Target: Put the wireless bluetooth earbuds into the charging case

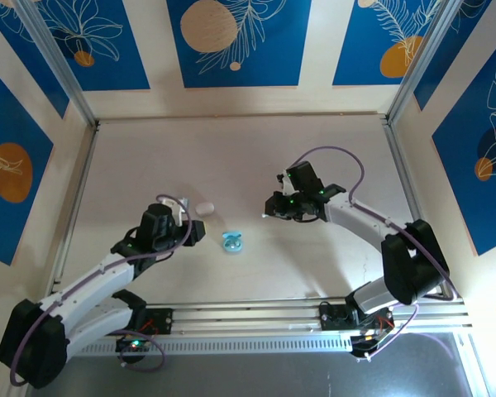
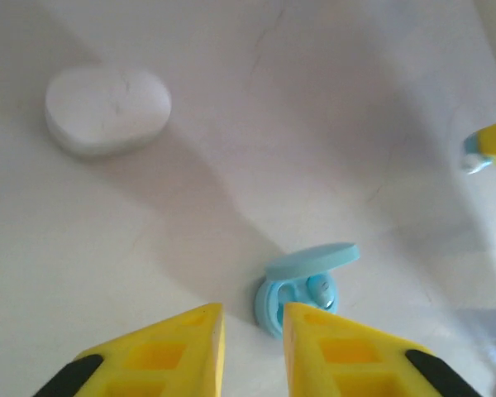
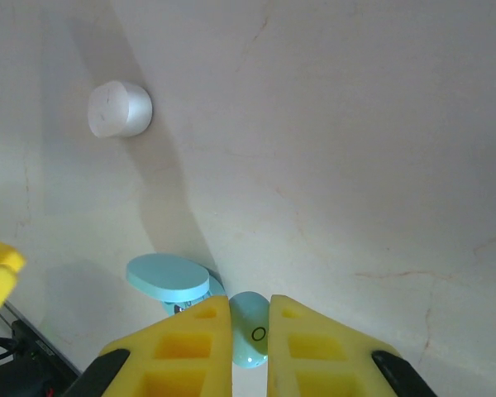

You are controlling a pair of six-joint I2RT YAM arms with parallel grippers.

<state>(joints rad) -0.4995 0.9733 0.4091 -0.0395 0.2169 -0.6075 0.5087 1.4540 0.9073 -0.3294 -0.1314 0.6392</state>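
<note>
Right gripper clenched on a pale blue earbud beside the open blue charging case.
The earbud hangs pinched between the yellow fingers, above the table and off to the right of the case. The blue charging case lies between the two arms with a second bud (same pale blue) seated in one well. The left gripper hovers near the case, its fingers drawn close, with a narrow gap and nothing seen between them; whether it is fully closed cannot be told. A closed white case lies farther back.
</note>
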